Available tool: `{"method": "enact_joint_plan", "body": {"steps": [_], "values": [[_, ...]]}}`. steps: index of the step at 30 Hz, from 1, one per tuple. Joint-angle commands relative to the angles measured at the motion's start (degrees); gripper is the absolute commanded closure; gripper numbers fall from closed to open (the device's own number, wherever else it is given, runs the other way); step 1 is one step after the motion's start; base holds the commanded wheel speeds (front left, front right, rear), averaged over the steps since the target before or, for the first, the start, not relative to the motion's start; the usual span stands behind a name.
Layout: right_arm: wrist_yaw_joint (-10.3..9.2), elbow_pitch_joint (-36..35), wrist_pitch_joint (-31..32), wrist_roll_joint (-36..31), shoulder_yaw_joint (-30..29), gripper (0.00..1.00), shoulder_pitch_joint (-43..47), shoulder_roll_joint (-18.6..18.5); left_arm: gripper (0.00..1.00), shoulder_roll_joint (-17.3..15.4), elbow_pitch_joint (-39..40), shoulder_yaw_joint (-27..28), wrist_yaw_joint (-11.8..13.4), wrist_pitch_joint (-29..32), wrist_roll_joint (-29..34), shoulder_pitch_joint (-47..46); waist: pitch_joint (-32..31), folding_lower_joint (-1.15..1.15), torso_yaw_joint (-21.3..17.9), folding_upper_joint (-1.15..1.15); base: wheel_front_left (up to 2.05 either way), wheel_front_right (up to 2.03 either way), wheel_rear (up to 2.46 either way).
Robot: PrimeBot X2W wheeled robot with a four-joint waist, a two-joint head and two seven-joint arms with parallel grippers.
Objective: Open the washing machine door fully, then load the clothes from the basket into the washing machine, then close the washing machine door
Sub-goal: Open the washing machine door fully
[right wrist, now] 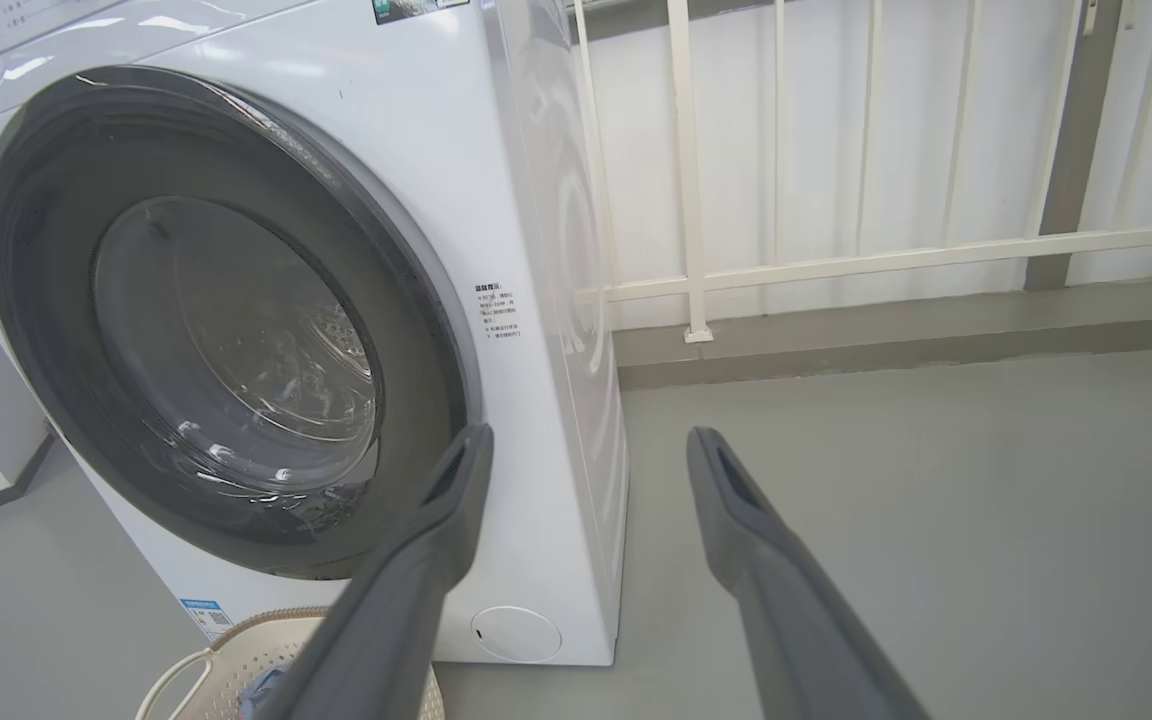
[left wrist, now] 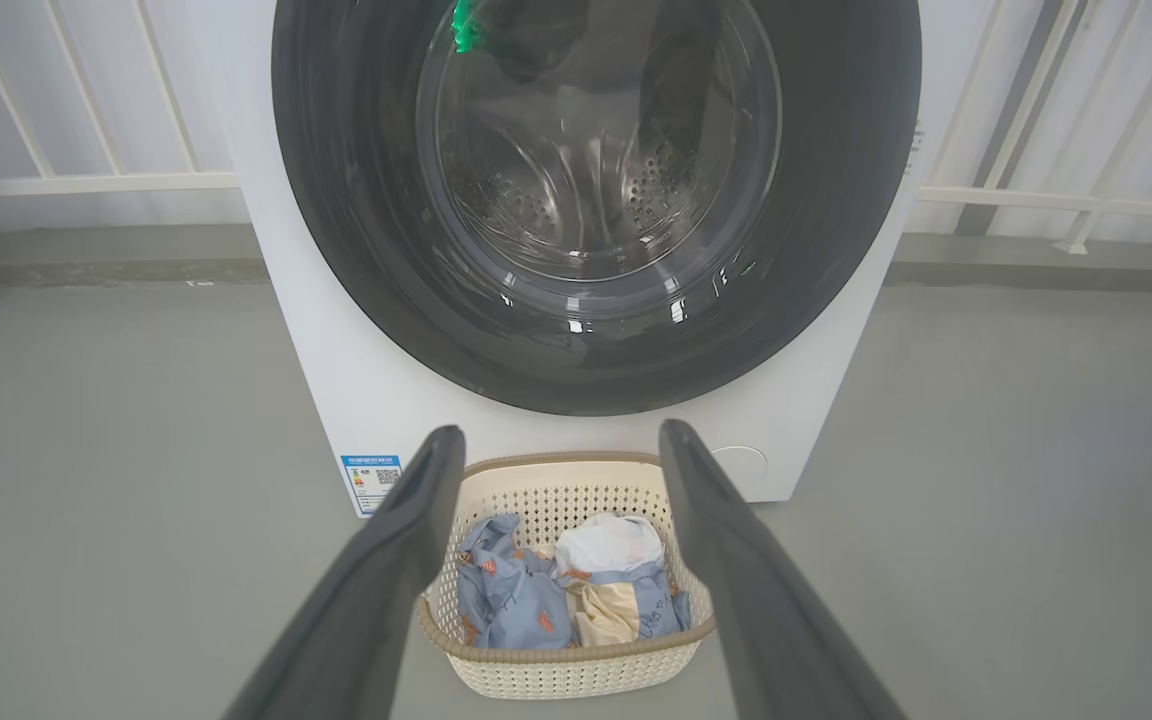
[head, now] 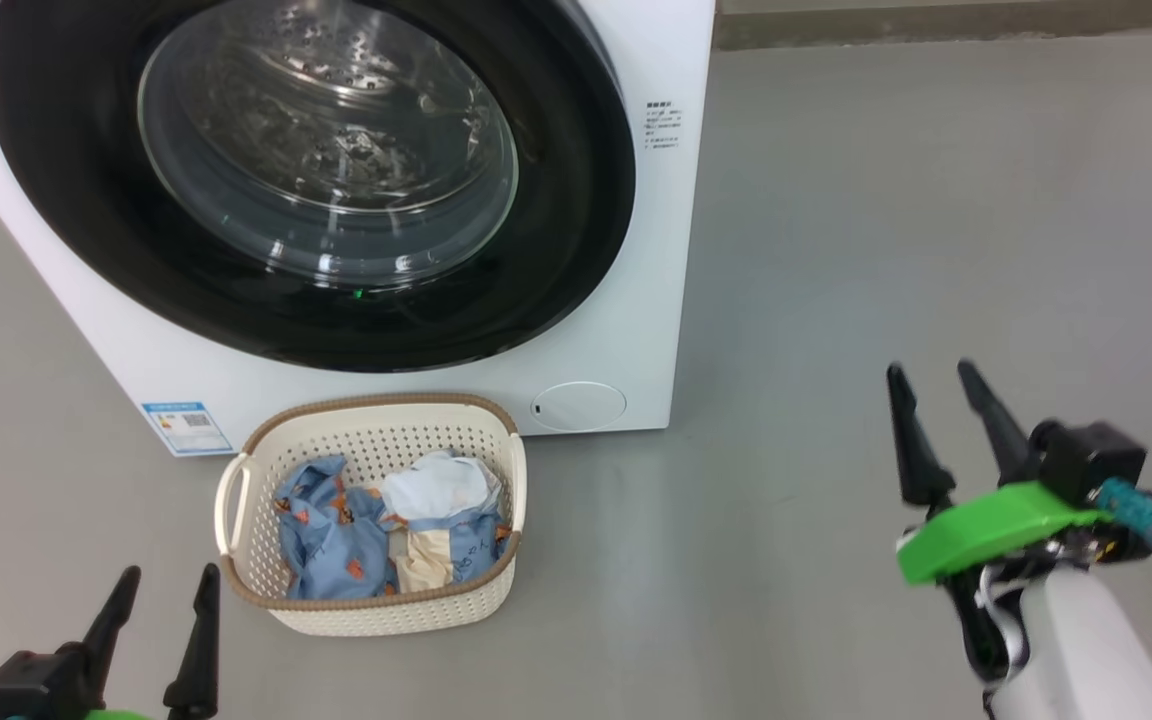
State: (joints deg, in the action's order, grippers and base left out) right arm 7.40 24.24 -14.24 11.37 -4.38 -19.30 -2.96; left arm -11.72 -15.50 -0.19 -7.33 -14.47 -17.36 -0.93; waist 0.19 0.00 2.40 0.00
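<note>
The door (head: 66,200) sits shut on the washer (head: 636,300). The basket (head: 376,610) stands on the floor (head: 836,250) just before it, clothes (head: 336,540) piled inside. The left gripper (head: 170,572) hovers beside the basket, fingers apart and empty; the right gripper (head: 931,368), well off to the right, is likewise spread.

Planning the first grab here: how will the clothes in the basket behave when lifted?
The clothes look crumpled and folded over themselves, so probably floppy, draping from a pinch. The pieces overlap, so one may drag another along. The basket looks like thin perforated plastic, likely light, so it might shift if fabric snags.
</note>
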Motion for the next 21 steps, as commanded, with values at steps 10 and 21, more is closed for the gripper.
{"method": "enact_joint_plan", "body": {"steps": [10,21], "values": [[0.09,-0.7,-0.2,15.2,-2.8,0.00,-9.2,0.1,0.00,-2.2,1.3,0.4,-0.1,-0.5,-0.8,-1.9,1.2,0.00,1.0,0.00,0.00,0.00,0.00],[0.09,7.4,-0.5,39.5,-5.6,1.00,-15.1,0.1,0.00,-3.8,0.6,-1.8,-0.2,-0.5,-2.4,-3.4,3.5,0.00,1.9,0.00,0.00,0.00,0.00]]}}
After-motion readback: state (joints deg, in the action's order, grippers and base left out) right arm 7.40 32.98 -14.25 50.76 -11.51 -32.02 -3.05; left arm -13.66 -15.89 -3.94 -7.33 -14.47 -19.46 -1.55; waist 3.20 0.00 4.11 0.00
